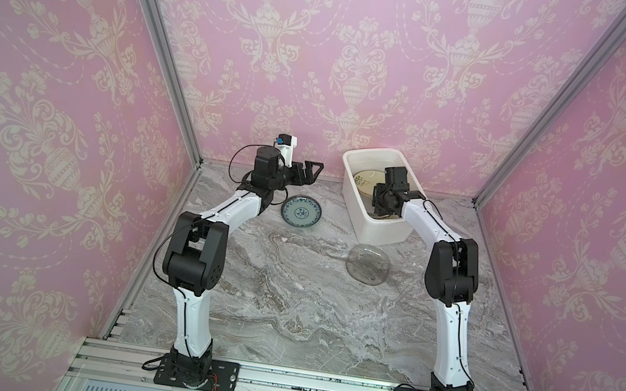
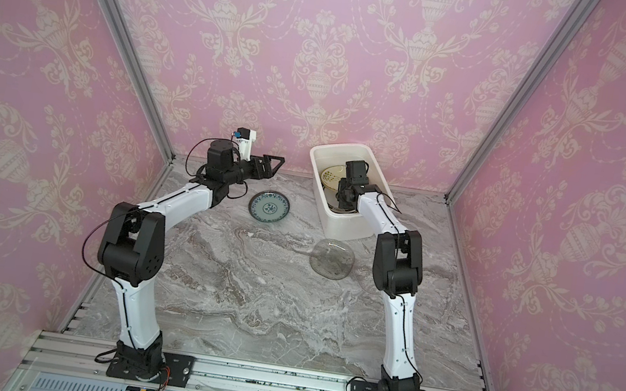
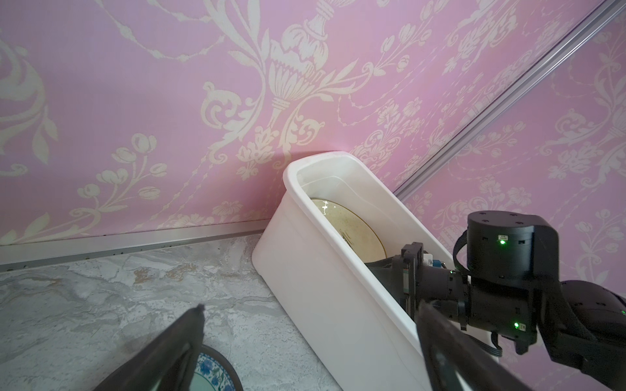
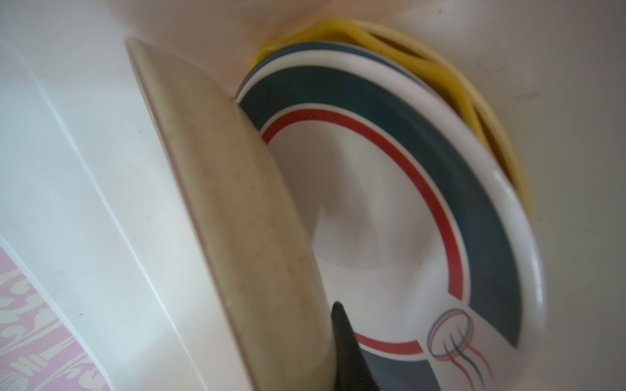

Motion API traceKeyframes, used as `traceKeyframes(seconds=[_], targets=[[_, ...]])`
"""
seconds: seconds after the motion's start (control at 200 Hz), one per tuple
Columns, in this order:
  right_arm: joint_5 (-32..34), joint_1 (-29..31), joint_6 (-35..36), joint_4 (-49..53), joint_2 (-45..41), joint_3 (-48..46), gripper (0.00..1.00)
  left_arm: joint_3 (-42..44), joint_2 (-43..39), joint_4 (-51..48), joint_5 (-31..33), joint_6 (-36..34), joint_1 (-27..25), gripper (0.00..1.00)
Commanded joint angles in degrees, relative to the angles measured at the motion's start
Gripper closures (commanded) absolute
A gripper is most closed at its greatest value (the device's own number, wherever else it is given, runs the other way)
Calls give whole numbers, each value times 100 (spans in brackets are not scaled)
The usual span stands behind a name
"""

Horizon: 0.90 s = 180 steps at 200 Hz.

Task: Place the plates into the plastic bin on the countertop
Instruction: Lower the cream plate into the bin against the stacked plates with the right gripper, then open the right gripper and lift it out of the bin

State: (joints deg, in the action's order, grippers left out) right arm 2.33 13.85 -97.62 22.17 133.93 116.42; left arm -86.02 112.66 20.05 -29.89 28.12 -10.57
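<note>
The white plastic bin point(image 1: 381, 232) stands at the back right of the grey marble countertop point(image 1: 286, 306). My right gripper point(image 1: 380, 208) reaches down inside it, shut on the rim of a cream plate point(image 4: 237, 220) that stands tilted on edge point(image 1: 366, 181) point(image 3: 352, 230). Only one of its fingers point(image 4: 349, 352) shows. Under it lie a white dark-banded plate point(image 4: 389, 220) and yellow plates point(image 4: 467, 101). A blue-patterned plate point(image 1: 301, 212) point(image 2: 270, 208) and a clear glass plate point(image 1: 368, 263) point(image 2: 332, 259) rest on the countertop. My left gripper point(image 1: 313, 171) point(image 3: 311, 304) hangs open and empty above the blue-patterned plate.
Pink patterned walls close in the back and both sides, with metal posts at the corners. The bin sits close to the back wall. A faint second clear glass plate point(image 1: 410, 280) lies beside the right arm's elbow. An aluminium rail point(image 1: 316, 386) runs along the front edge.
</note>
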Motion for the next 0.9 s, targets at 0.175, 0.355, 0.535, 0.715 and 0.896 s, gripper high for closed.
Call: traceKeyframes(seconds=[0.175, 0.355, 0.535, 0.715, 0.896], targets=[[-95, -66, -136, -301, 116, 232, 67, -406, 41, -537, 140, -105, 11, 1], [-136, -82, -160, -276, 104, 173, 56, -395, -47, -672, 200, -138, 11, 1], [-121, -99, -83, 73, -6, 208, 43, -363, -222, -983, 551, -329, 4, 1], [-132, -116, 19, 348, -149, 142, 37, -385, -510, -1552, 1335, -605, 37, 1], [-102, -128, 136, 491, -300, 119, 32, -316, -829, -2172, 2306, -606, 88, 1]])
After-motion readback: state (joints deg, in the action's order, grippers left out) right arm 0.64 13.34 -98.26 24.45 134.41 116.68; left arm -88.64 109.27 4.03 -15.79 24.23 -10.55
